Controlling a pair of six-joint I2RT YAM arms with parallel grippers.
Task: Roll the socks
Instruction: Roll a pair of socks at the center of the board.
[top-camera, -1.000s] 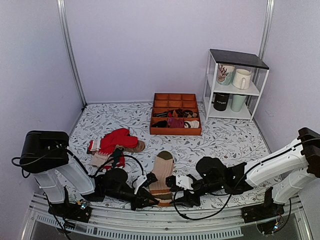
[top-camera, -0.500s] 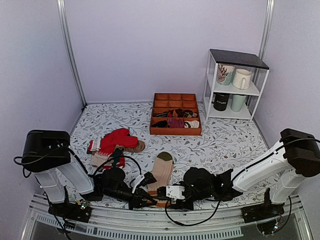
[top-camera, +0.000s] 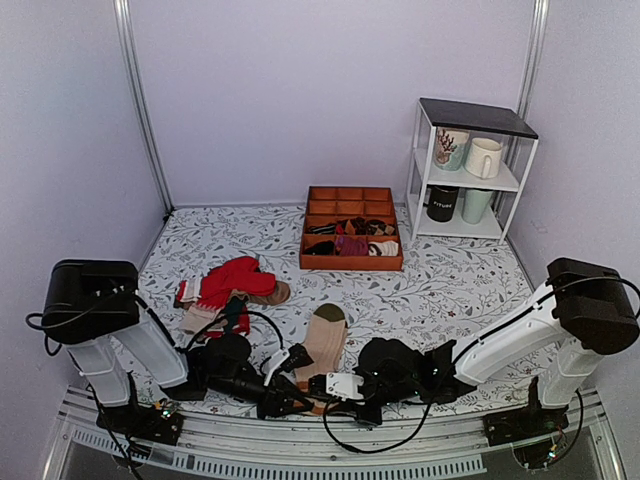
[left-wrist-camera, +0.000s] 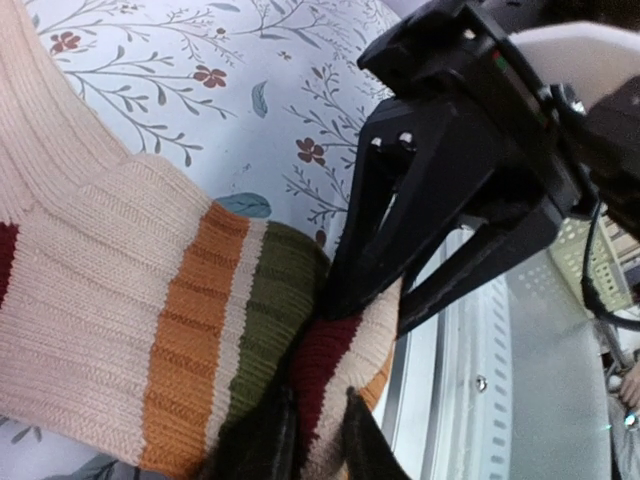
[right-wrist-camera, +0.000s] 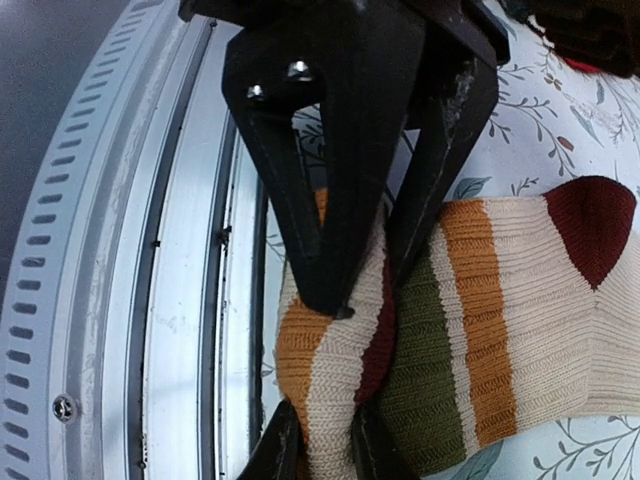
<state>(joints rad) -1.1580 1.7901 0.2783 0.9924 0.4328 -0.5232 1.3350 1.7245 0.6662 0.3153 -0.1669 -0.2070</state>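
Long beige ribbed socks (top-camera: 324, 342), orange, olive, maroon stripes: flat on floral-print table (top-camera: 450, 285), cuff end at near edge, folded over, seemingly to start roll. Left gripper (left-wrist-camera: 312, 440) nearly closed, pinches fold; right gripper (right-wrist-camera: 320, 450) nearly closed, pinches same fold from opposite side, likely for even tension.

Left arm (top-camera: 150, 348) and right arm (top-camera: 512, 333): white links, bulky black joints, looping black cables, tapered black fingers (right-wrist-camera: 310, 200) with silver screws.

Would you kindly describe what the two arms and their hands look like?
The left arm and right arm have white links, bulky black joint housings and looping black cables. The left hand and right hand have tapered matte black fingers.
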